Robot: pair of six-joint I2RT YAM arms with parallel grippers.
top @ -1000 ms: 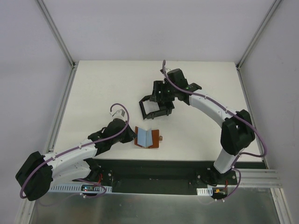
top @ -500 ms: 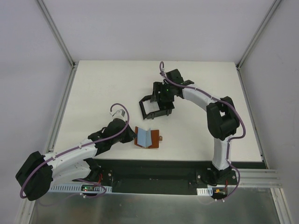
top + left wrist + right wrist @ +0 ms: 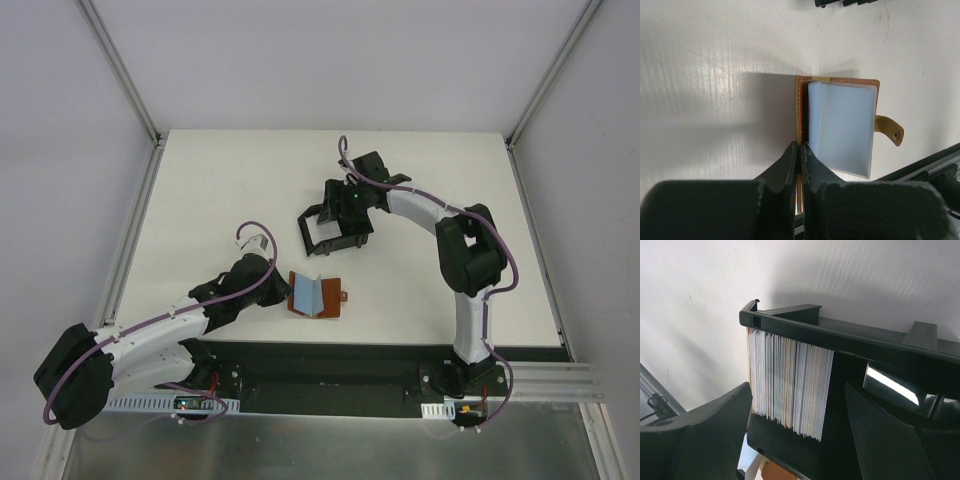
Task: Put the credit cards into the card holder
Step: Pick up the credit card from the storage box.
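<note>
Left fingers (image 3: 785,167): pressed together, pinching the left cover edge of the brown wallet (image 3: 799,107), which lies open on the white desk (image 3: 715,60) near its front edge. Right fingers (image 3: 705,435): spread wide, one on each side of the credit cards (image 3: 790,385), not closed on them. Credit cards: a dense stack standing on edge inside the black card holder (image 3: 850,337), at mid-desk, beyond the wallet and apart from it. Left wrist view alone: pale blue-grey leaf (image 3: 840,127) lying over the wallet's inner face; tan strap (image 3: 889,131) with a snap at the wallet's right side. Right wrist view alone: the separate card edges, mostly white with a few coloured, and the holder's rim above them. Top view alone: both arms at once, and how holder and wallet lie to each other. Against one second earlier: right arm's elbow drawn in toward mid-desk, forearm swung with it; its fingers remain over the holder; left arm, wallet and holder unmoved.
</note>
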